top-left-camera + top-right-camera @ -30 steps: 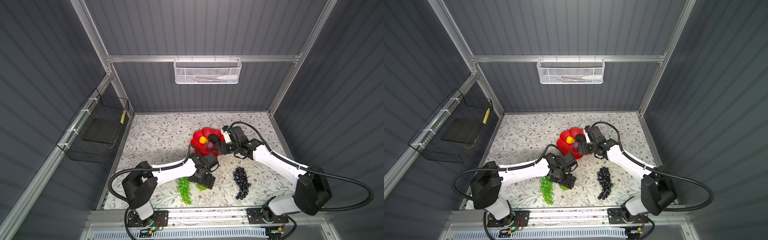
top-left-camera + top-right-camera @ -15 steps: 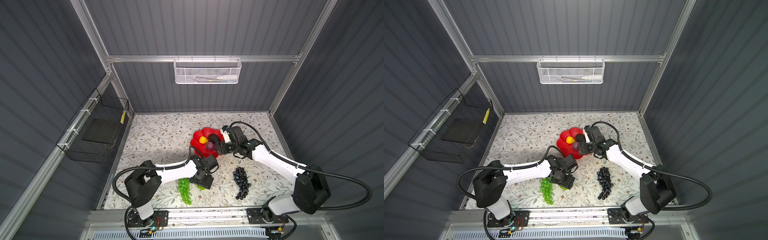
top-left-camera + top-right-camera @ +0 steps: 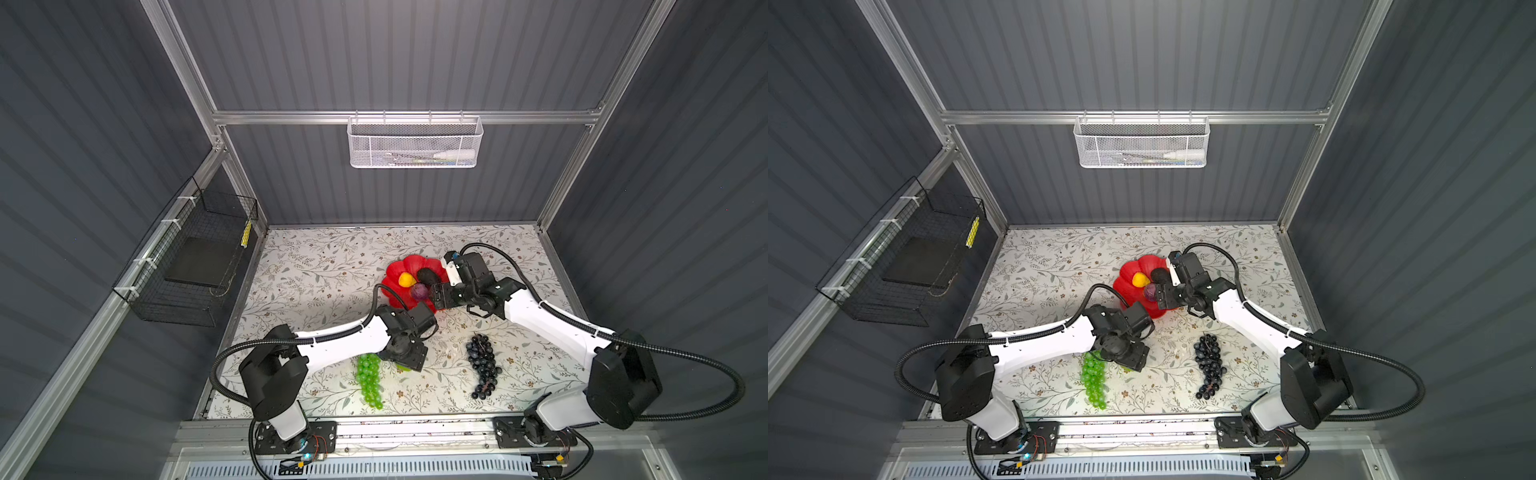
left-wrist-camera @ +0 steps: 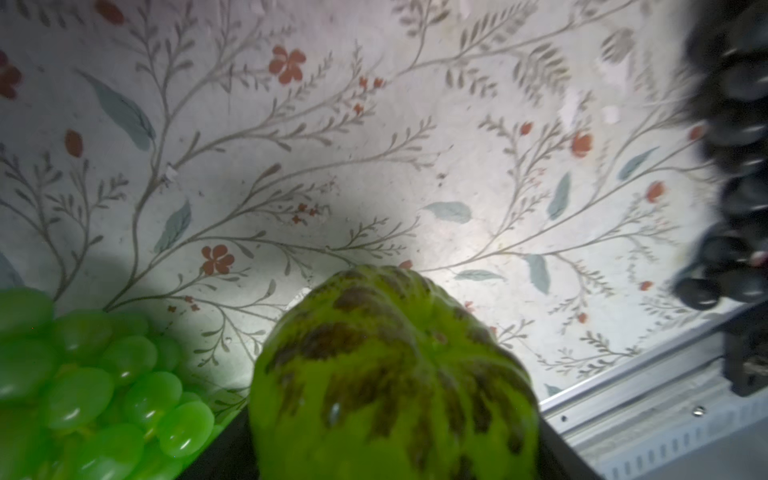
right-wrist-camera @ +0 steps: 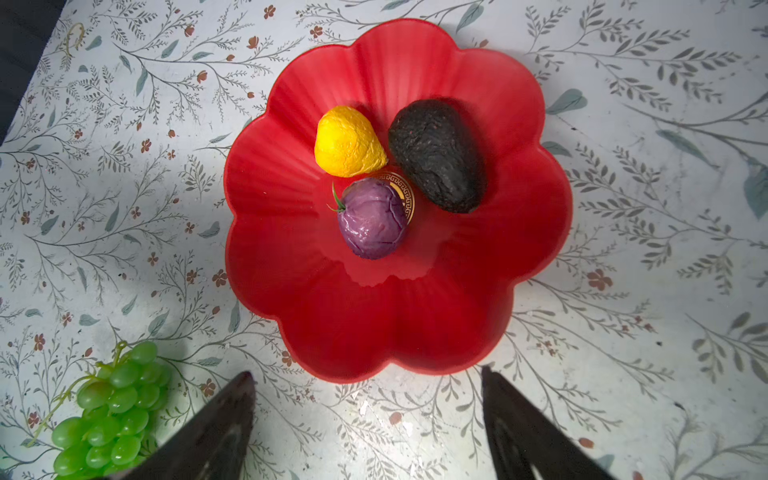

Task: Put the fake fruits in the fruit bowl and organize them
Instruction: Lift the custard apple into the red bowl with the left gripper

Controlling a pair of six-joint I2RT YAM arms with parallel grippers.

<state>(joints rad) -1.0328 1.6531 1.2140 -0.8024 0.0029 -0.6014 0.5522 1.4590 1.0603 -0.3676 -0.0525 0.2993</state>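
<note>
Your left fingers (image 4: 226, 451) seem clamped on the bright green bumpy fruit (image 4: 390, 374) beside the green grape bunch (image 4: 83, 386); your right fingers (image 5: 216, 428) gape wide, empty, by the fruit bowl (image 5: 374, 324).

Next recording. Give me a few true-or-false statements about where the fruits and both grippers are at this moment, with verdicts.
1. Three fruits lie in the red bowl. True: the yellow pear, black avocado and purple fruit.
2. The dark grape bunch is in the bowl. False: it lies on the table, apart from the bowl.
3. The right gripper holds the purple fruit. False: its jaws are open and empty near the bowl's rim.
4. The green bumpy fruit sits between the left gripper's fingers. True.
5. The green grape bunch lies on the table. True.
</note>
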